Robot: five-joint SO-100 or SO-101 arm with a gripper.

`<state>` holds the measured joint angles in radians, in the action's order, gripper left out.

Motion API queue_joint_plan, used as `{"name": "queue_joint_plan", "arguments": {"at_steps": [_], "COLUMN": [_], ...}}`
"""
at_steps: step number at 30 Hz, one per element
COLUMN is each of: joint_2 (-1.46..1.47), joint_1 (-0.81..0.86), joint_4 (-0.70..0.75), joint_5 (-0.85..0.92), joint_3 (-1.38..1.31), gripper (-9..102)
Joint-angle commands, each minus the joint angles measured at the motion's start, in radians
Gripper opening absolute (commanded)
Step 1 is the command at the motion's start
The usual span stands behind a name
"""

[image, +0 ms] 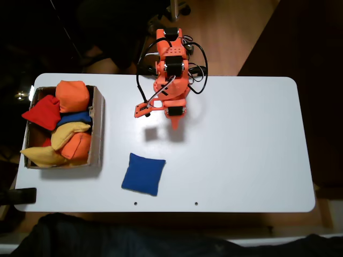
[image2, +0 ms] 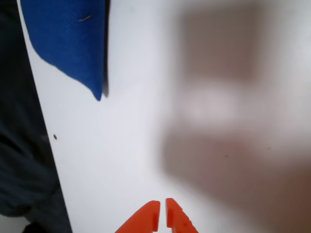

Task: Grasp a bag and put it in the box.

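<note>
In the wrist view the royal-blue square fabric beanbag (image2: 68, 39) is cut off by the top edge, with one pointed corner reaching down onto the white rounded-corner desk (image2: 126, 145). A large brownish blur covers the right half of that view and cannot be made out. At the bottom edge the orange gripper (image2: 162, 216) shows its jaws clenched, tips nearly touching with only a thin slit between them and nothing in it.

In the fixed view the beanbag (image: 143, 173) lies flat on the desk (image: 241, 150), near the front edge and well apart from the orange arm (image: 170, 75) at the far edge. The gripper (image: 175, 120) hangs over bare desk. The brown low-walled cardboard box (image: 97, 128) sits near the left edge, crowded with orange, red, yellow and blue beanbags that hide its floor. The wide right half of the desk lies bare, and the strip between box and beanbag is open.
</note>
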<state>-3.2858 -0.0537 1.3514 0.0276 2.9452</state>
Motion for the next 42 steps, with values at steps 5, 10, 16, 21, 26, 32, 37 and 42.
{"name": "queue_joint_plan", "arguments": {"at_steps": [5, 10, 16, 21, 26, 32, 37, 42], "joint_2": [-0.011, -0.011, -0.011, -0.011, -0.011, -0.011, -0.011, -0.011], "joint_1": [0.0, 0.0, 0.0, 0.0, 0.0, 0.0, -0.003, -0.015], "joint_4": [0.002, 0.002, 0.002, 0.002, 0.002, 0.002, 0.002, 0.002], "joint_5": [-0.003, -0.003, -0.003, -0.003, -0.003, -0.003, 0.002, 0.011], "joint_3": [-0.015, -0.015, -0.015, -0.015, -0.015, -0.015, -0.015, -0.015], "gripper": [0, 0, 0, 0, 0, 0, 0, 0]}}
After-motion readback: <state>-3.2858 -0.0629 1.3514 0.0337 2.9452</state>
